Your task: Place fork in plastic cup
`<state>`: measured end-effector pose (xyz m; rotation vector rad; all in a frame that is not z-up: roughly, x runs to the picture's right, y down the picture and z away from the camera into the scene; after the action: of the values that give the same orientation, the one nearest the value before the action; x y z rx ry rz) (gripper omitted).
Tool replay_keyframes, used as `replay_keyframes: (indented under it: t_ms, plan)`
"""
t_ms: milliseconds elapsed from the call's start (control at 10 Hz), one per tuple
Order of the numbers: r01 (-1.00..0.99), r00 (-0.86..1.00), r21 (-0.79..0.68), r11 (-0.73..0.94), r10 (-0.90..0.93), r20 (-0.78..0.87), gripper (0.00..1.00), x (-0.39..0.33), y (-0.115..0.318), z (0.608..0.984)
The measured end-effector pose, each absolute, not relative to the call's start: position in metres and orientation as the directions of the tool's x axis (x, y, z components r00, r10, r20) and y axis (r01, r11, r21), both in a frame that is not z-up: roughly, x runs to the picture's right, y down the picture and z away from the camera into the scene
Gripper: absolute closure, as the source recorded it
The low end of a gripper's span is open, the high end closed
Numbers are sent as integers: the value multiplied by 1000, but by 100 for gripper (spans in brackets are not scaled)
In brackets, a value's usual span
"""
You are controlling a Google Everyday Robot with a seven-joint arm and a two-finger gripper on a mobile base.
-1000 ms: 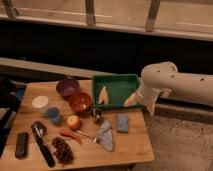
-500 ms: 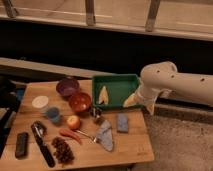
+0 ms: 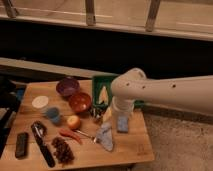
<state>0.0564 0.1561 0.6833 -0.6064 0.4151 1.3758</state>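
The claw (image 3: 107, 118) hung well above the desk (image 3: 135, 147) near the fork (image 3: 85, 134), probably to pick it up; it was wide open. The cup (image 3: 52, 115) stood apart, upright.

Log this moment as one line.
pincer: well above board, mid-right | fork: lying on board, unheld | plastic cup: upright, apart from fork

Pincer (image 3: 111, 116) over board (image 3: 135, 146) middle; apple (image 3: 74, 121), chili (image 3: 69, 134) crowd lane between fork (image 3: 85, 134), plastic cup (image 3: 53, 115).
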Motion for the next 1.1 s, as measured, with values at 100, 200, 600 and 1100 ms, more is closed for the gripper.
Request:
replay_keyframes:
  t_ms: [100,200,600,1100]
  plan:
    - [-968,243,-203,148,762,-601,20,32,172,675]
    - [-949,309,-243,201,741,-596,20,11,185,668]
    - [-883,467,-338,326,677,-568,20,-43,225,648]
    - [-863,503,-362,352,666,-550,20,-56,224,653]
